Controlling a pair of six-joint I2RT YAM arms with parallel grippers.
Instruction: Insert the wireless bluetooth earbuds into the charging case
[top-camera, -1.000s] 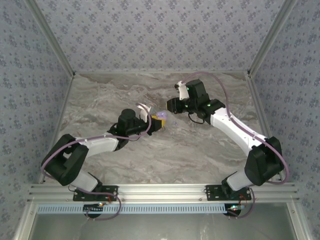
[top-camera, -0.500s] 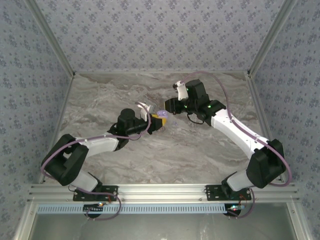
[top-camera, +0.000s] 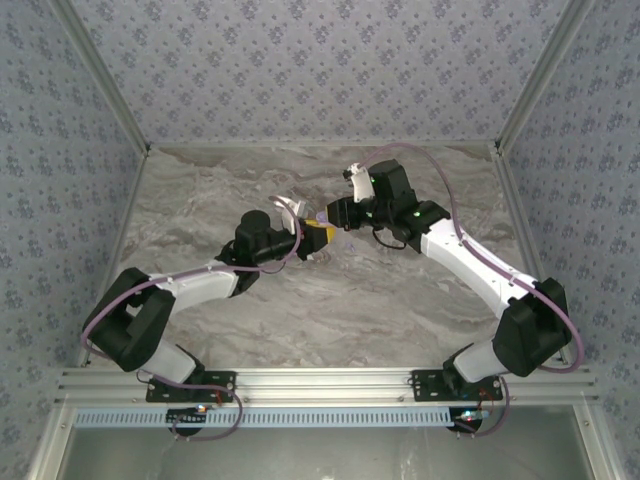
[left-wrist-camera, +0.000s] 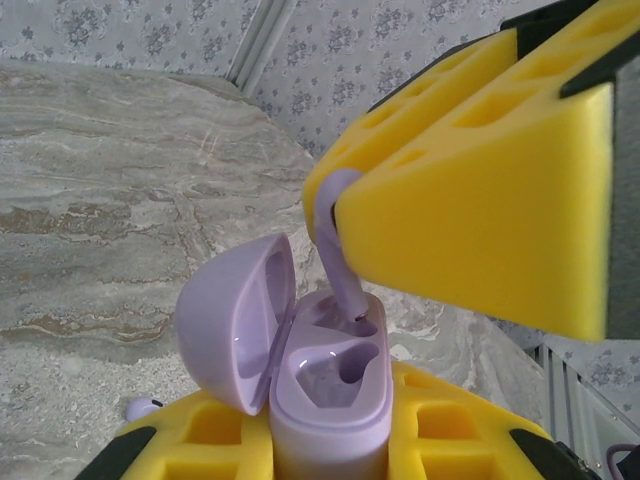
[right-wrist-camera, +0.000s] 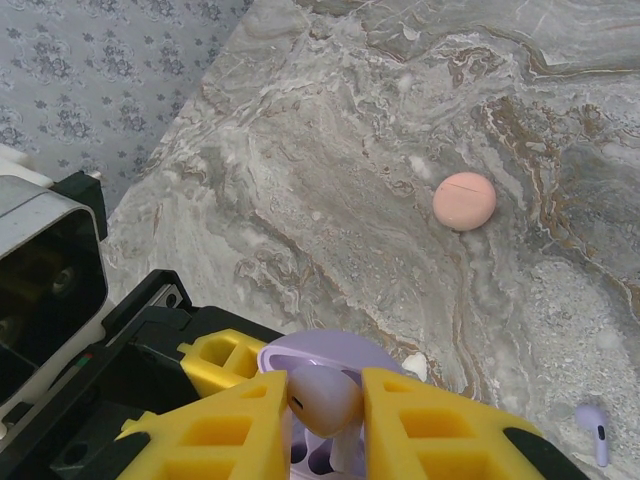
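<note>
The purple charging case (left-wrist-camera: 330, 420) stands upright with its lid open, and my left gripper (left-wrist-camera: 325, 450) is shut on its body between yellow pads. Both of its slots look empty. My right gripper (right-wrist-camera: 325, 425) is shut on a purple earbud (right-wrist-camera: 322, 393), just above the case. The earbud's stem (left-wrist-camera: 340, 262) points down, with its tip at the mouth of the far slot. A second purple earbud (right-wrist-camera: 595, 427) lies loose on the table and is also seen past the case as a small purple earbud (left-wrist-camera: 143, 407). In the top view, the two grippers meet at mid table, with the left gripper (top-camera: 308, 240) below the right gripper (top-camera: 325, 220).
A salmon-pink round case (right-wrist-camera: 465, 200) lies closed on the marble table (right-wrist-camera: 330, 180), beyond the grippers. A small white bit (right-wrist-camera: 416, 367) lies on the table just past the purple lid. Patterned walls (top-camera: 320, 70) enclose the table on three sides.
My right gripper has barely moved and still holds the earbud over the open case. My left gripper has shifted slightly up and toward it.
</note>
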